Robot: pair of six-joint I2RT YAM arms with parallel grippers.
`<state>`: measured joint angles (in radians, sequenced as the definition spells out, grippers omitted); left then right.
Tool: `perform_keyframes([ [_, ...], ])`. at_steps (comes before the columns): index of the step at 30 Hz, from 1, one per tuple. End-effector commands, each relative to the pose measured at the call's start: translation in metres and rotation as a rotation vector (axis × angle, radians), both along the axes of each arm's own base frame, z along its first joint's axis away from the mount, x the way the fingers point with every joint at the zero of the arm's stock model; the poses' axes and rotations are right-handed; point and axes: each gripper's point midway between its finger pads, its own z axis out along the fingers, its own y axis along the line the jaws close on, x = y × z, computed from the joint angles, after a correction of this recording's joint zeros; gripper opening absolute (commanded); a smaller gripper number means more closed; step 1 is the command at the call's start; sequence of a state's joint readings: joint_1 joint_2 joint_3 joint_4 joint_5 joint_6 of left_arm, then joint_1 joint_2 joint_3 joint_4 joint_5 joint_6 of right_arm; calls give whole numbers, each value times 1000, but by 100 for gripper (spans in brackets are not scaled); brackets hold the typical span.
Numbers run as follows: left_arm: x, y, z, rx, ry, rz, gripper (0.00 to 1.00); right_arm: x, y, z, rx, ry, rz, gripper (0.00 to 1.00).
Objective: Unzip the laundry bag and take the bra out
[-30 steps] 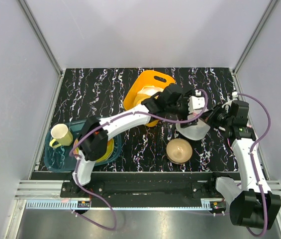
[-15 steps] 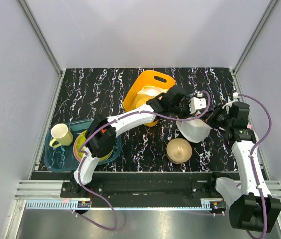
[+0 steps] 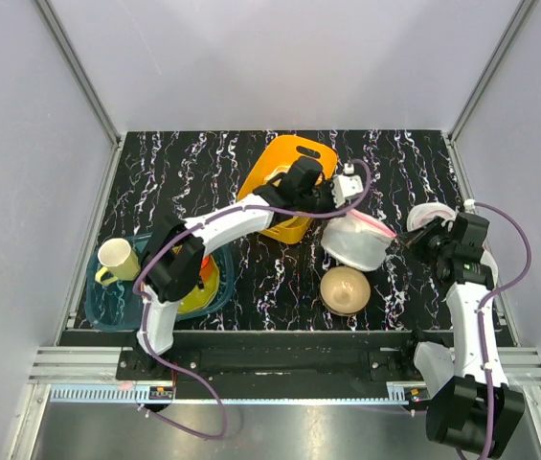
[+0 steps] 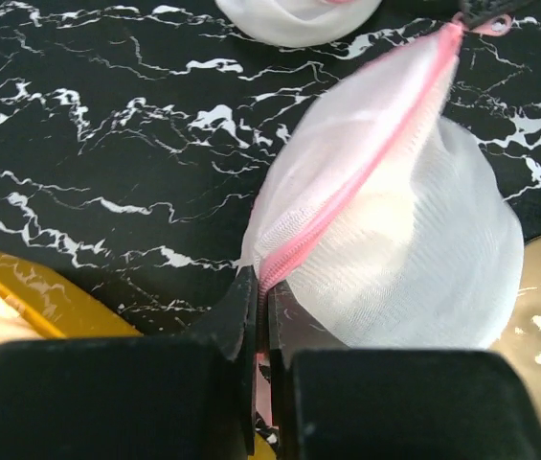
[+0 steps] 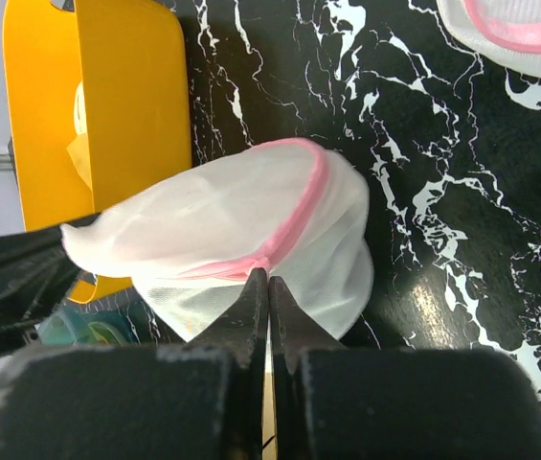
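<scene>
While taut, laundry bag (image 3: 356, 241) pinched between both jaws.

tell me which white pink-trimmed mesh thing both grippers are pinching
The drum-shaped laundry bag beside the tan bowl: the left gripper and right gripper each pinch its pink zip trim. The flatter pink-rimmed disc lies ungripped.
</scene>
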<state>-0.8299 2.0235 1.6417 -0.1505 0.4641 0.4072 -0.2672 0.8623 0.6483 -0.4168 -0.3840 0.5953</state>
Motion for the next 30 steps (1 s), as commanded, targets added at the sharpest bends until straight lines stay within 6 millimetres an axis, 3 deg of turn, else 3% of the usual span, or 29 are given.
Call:
perform_keyframes([
  [1,30,21,51,-151,-30,74,0,-1,-5,1,-24,-12,-17,0],
  [6,35,11,54,-188,21,68,0,0,7,18,35,-68,18,0],
  [7,34,4,72,-213,18,40,12,0,10,22,49,-77,25,0],
  [8,27,5,68,-188,71,24,44,0,11,25,52,-83,30,0],
  [9,21,4,80,-209,112,24,59,1,11,27,54,-88,32,0],
  [11,14,8,93,-237,104,25,75,1,13,33,58,-97,43,0],
  [12,8,15,114,-268,45,32,88,1,14,36,59,-106,48,0],
  [13,5,18,119,-282,12,32,92,1,16,42,64,-115,58,0],
  [16,-13,16,131,-315,-36,-11,96,0,17,50,60,-135,67,0],
  [18,-28,3,133,-302,-43,-55,96,0,18,51,62,-135,73,0],
  [20,-34,-10,116,-248,-43,-66,95,0,19,54,63,-142,80,0],
  [21,-41,-24,121,-232,-102,-82,95,-1,19,55,66,-142,82,0],
  [23,-45,-37,98,-159,-121,-83,91,-2,20,55,63,-140,86,0],
  [28,-52,-60,103,-177,-203,-91,86,-4,21,55,65,-138,92,0],
  [30,-52,-65,96,-167,-216,-103,86,-4,22,55,68,-134,97,0],
])
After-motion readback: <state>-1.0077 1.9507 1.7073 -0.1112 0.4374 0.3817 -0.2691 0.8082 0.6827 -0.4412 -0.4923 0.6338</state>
